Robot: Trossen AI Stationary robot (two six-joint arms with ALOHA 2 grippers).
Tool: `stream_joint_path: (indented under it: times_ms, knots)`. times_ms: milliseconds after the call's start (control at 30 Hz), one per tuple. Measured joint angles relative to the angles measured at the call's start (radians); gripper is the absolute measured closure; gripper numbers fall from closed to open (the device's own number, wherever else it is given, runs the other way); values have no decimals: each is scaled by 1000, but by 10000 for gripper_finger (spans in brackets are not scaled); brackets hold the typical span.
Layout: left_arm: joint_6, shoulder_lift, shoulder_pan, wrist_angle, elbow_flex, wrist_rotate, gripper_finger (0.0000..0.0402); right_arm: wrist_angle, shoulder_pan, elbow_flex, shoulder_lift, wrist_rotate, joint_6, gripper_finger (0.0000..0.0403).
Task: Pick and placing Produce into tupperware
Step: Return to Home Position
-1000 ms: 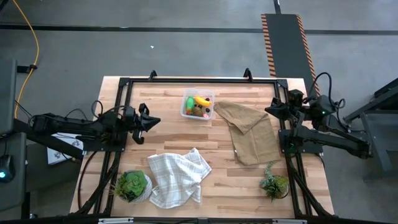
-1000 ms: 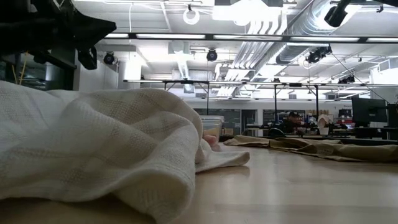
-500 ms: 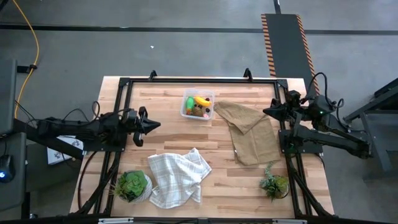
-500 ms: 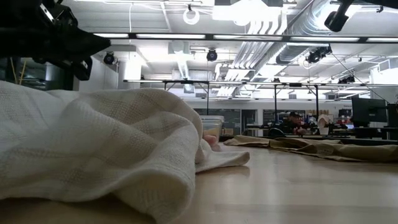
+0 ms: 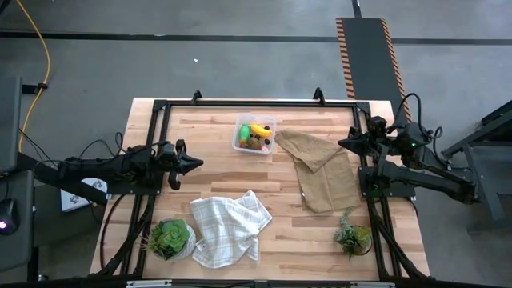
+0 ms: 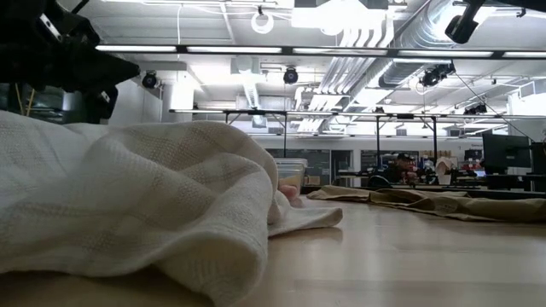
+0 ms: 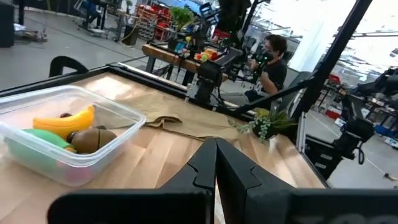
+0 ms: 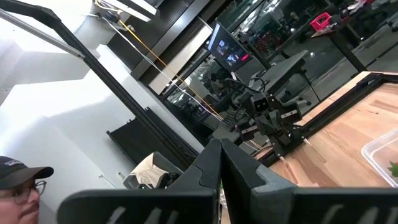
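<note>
The clear square tupperware (image 5: 254,135) stands at the table's far middle. It holds the produce: a yellow banana (image 7: 64,121), a brown kiwi-like oval (image 7: 93,138) and a green piece (image 7: 38,138). My left gripper (image 5: 196,162) hangs shut at the table's left edge, pointing level toward the table's right. My right gripper (image 5: 344,143) hangs shut at the right edge, holding nothing. The low view shows only the tupperware's rim (image 6: 291,170) behind the white cloth.
A white checked cloth (image 5: 229,228) lies crumpled at the near middle; a tan cloth (image 5: 322,169) is spread to the right of the tupperware. Potted plants stand at the near left (image 5: 170,238) and near right (image 5: 353,236). A person (image 7: 272,59) sits beyond the table.
My left gripper has sunk lower and drawn slightly toward the near edge, tipping from a raised slant down to level. It stays shut. The produce, the tupperware and the cloths have kept their places.
</note>
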Motion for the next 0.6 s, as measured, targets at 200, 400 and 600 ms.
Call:
stream_joint_path:
  times_ms: [200, 400, 600]
  knots:
    - [5, -35, 0, -17, 3, 79, 401, 0, 0, 0, 0, 0, -7, 403]
    - [5, -35, 0, -26, 7, 89, 401, 0, 0, 0, 0, 1, -8, 403]
    - [-7, -35, 0, -29, 7, 7, 401, 0, 0, 0, 0, 9, -7, 403]
